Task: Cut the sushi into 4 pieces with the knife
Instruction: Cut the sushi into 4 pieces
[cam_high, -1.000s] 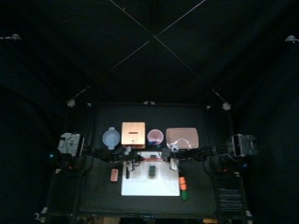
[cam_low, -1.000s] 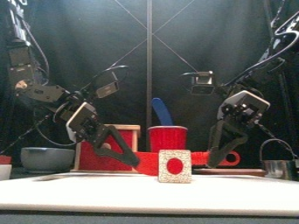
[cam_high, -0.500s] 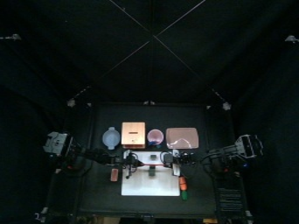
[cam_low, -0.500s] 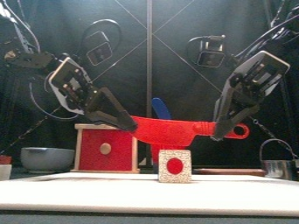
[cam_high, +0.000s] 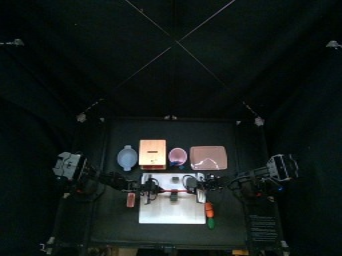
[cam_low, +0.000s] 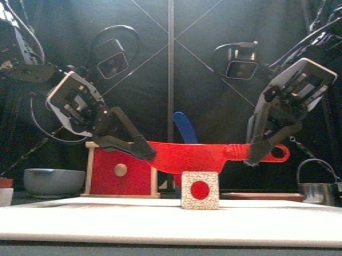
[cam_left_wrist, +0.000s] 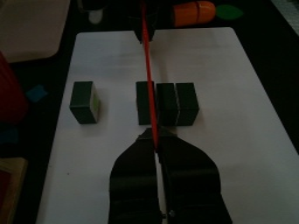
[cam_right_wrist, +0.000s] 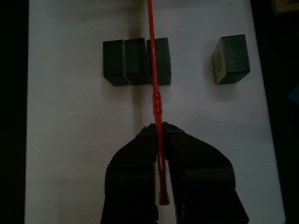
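Both grippers hold a red knife (cam_low: 201, 155) level above the white cutting board (cam_high: 167, 212). My left gripper (cam_low: 134, 155) is shut on its blade end. My right gripper (cam_low: 254, 155) is shut on the ringed handle end. Under the knife the dark green sushi (cam_low: 201, 190) shows its white and red end. In the left wrist view, three blocks (cam_left_wrist: 166, 102) stay joined and one block (cam_left_wrist: 82, 101) lies apart. The blade (cam_left_wrist: 145, 61) runs over the joined group. The right wrist view shows the blade (cam_right_wrist: 152, 52) crossing the group (cam_right_wrist: 138, 61), with the single block (cam_right_wrist: 232, 58) aside.
Behind the board stand a blue-grey bowl (cam_low: 54, 181), a wooden box with a red drawer front (cam_low: 120, 170), a red cup with a blue knife (cam_low: 185, 127) and a pink tray (cam_high: 207, 157). A metal pot (cam_low: 317, 193) sits right. Orange and green toys (cam_high: 210, 213) lie beside the board.
Both grippers lifted the red knife from just above the board to well over the sushi. It has since dropped a little and levelled out.
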